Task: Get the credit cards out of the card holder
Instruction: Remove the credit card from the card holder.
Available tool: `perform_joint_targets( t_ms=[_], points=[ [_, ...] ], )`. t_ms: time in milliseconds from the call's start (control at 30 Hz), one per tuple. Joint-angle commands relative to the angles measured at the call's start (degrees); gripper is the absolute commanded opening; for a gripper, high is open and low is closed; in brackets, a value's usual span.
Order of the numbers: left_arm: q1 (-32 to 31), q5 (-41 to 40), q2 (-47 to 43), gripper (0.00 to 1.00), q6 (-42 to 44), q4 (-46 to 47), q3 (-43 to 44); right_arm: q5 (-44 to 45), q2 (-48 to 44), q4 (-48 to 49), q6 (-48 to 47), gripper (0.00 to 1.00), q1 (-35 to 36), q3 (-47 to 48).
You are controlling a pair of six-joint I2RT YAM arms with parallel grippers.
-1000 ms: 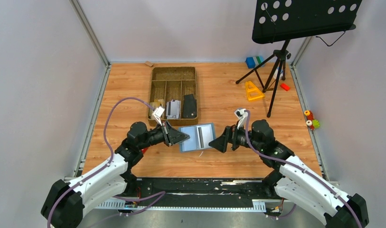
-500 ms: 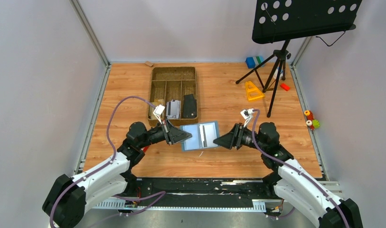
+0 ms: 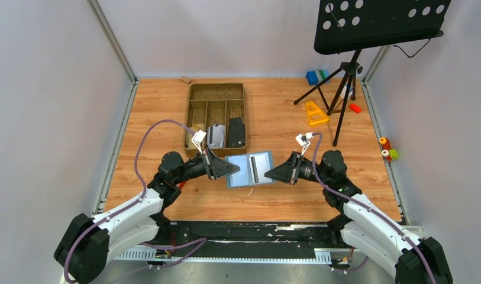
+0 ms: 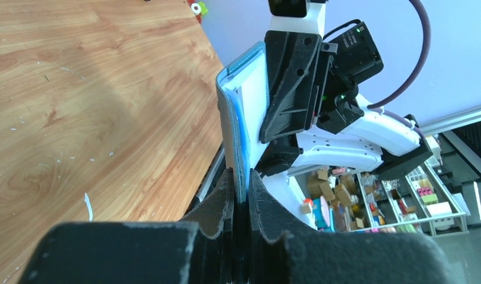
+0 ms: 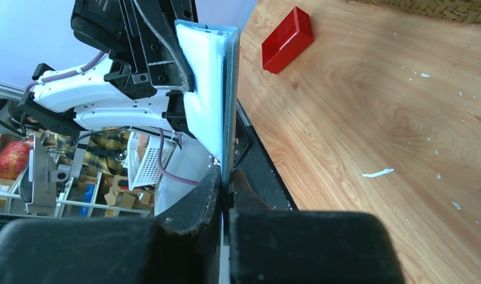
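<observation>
The card holder [image 3: 249, 170], slate-blue outside and pale blue inside, hangs unfolded between my two grippers well above the wood. My left gripper [image 3: 233, 170] is shut on its left edge, seen close up as the left gripper [image 4: 242, 189] pinching the card holder [image 4: 244, 100]. My right gripper [image 3: 268, 173] is shut on the opposite edge; in the right wrist view that gripper [image 5: 225, 180] clamps the thin edge of the card holder [image 5: 211, 89]. A grey strip [image 3: 254, 168] runs down the inside, perhaps a credit card's edge. I cannot tell whether a card is in either grip.
A brown divided tray [image 3: 216, 94] stands behind the holder, with a tan card [image 3: 196, 131], a silver-grey piece [image 3: 215, 136] and a dark piece [image 3: 236, 133] in its near compartments. A red block [image 5: 287, 39] lies under the left arm. A music stand's tripod [image 3: 344, 77] and a yellow triangle [image 3: 315, 112] are at back right.
My right gripper has gone from open to shut on the holder's right edge. The left gripper has kept its grip, and the holder has shifted slightly right.
</observation>
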Motion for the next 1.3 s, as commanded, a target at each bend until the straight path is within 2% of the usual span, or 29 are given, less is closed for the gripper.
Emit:
perform_joint_targets(
  t_ms=[0, 67, 167, 333, 467, 567, 633, 700, 767, 867, 933, 1067, 1267],
  points=[
    [0.22, -0.6, -0.27, 0.1, 1.54, -1.09, 1.01, 0.82, -0.76, -0.17, -0.74, 0.0, -0.24, 1.26],
    [0.2, -4.49, -1.02, 0.26, 6.21, -14.05, 3.45, 3.02, -1.54, -4.8, -2.94, 0.0, -0.2, 2.07],
    [0.16, -15.9, -2.84, 0.39, 15.13, -33.11, 9.11, 6.42, -2.32, -10.52, -5.94, 0.0, -0.19, 3.2],
    [0.15, -25.07, -7.49, 0.62, 21.36, -47.63, 13.38, 9.84, -2.94, -16.42, -9.19, 0.0, -0.25, 4.33],
    [0.15, -27.02, -11.76, 0.69, 25.32, -55.46, 17.12, 11.65, -3.4, -18.04, -10.81, 0.0, -0.25, 4.7],
    [0.16, -18.29, -13.54, 0.76, 24.82, -50.32, 16.7, 11.76, -3.37, -18.05, -10.73, 0.0, -0.21, 4.56],
    [0.14, -10.91, -13.06, 0.82, 20.96, -42.91, 14.53, 11.4, -3.19, -17.7, -10.43, 0.0, -0.2, 4.68],
    [-0.51, -5.98, -11.78, 0.84, 16.97, -34.77, 12.77, 10.85, -3.02, -16.97, -9.86, 0.0, -0.27, 4.62],
    [-3.04, -5.81, -10.49, 0.84, 16.36, -31.04, 12.16, 10.26, -2.91, -16.27, -9.35, 0.0, -0.2, 4.52],
    [-8.79, -10.23, -7.3, 0.84, 18.94, -30.34, 13.03, 9.58, -2.82, -15.64, -8.9, 0.0, -0.23, 4.46],
    [-10.58, -9.77, -4.0, 0.79, 18.27, -27.75, 13.24, 9.06, -2.62, -14.96, -8.59, 0.0, -0.22, 4.2],
    [-11.19, -6.91, 3.2, 0.7, 15.22, -21.56, 13.06, 7.93, -2.21, -13.23, -7.71, 0.0, -0.19, 3.61],
    [-11.2, -8.62, 7.26, 0.68, 14.34, -19.29, 12.48, 6.88, -1.97, -11.03, -6.54, 0.0, -0.13, 2.69]
  ],
)
